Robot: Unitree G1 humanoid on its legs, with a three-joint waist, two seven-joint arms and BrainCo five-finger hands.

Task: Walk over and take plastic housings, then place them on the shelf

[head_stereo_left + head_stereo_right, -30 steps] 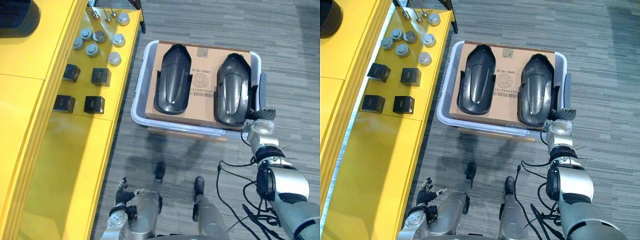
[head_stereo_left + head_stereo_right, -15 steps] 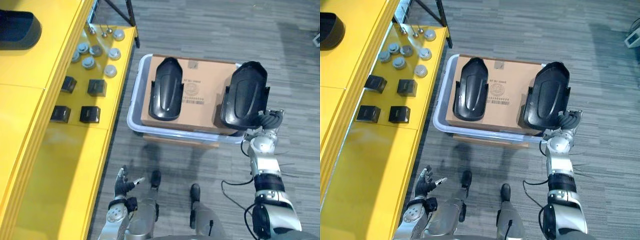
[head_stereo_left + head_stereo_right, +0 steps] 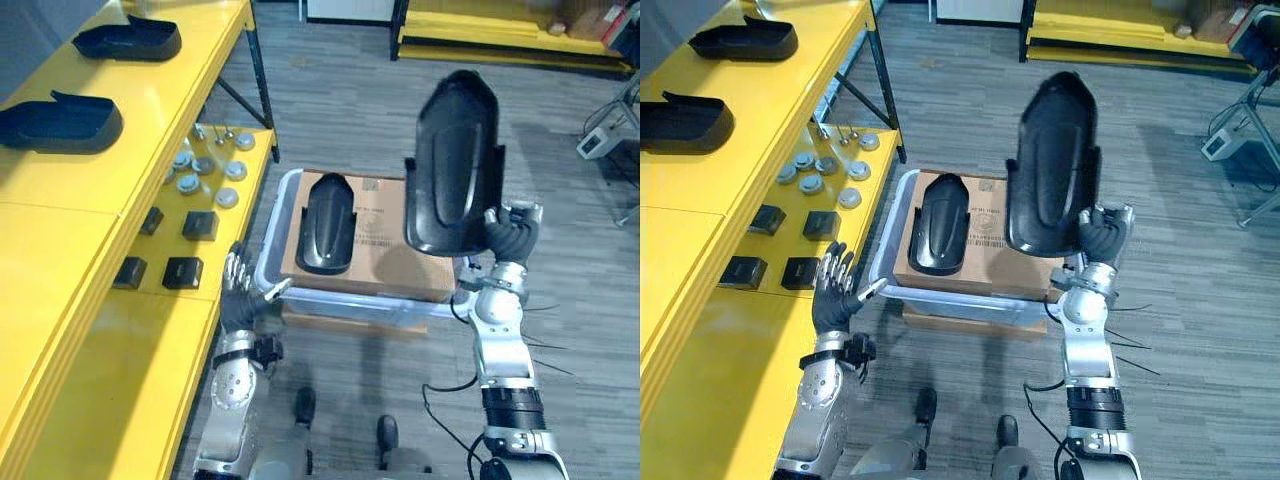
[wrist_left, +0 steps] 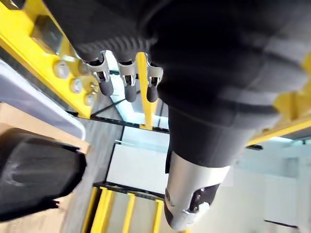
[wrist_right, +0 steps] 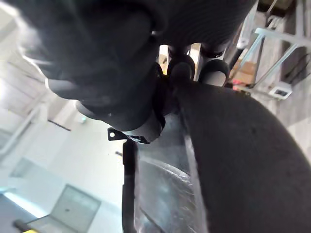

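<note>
R hand [image 3: 510,236] — fingers grip housing [image 3: 452,160] over bin [image 3: 270,262], 2nd housing [image 3: 327,222] inside; L hand [image 3: 237,296] fingers spread.

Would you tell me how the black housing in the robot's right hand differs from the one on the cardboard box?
The held housing is in the air, gripped at its lower end by the right hand; the boxed housing rests on the cardboard box in the bin. The held housing stands nearly upright; the boxed housing lies flat, hollow side up. Both are black, glossy, elongated shells rounded at one end.
</note>
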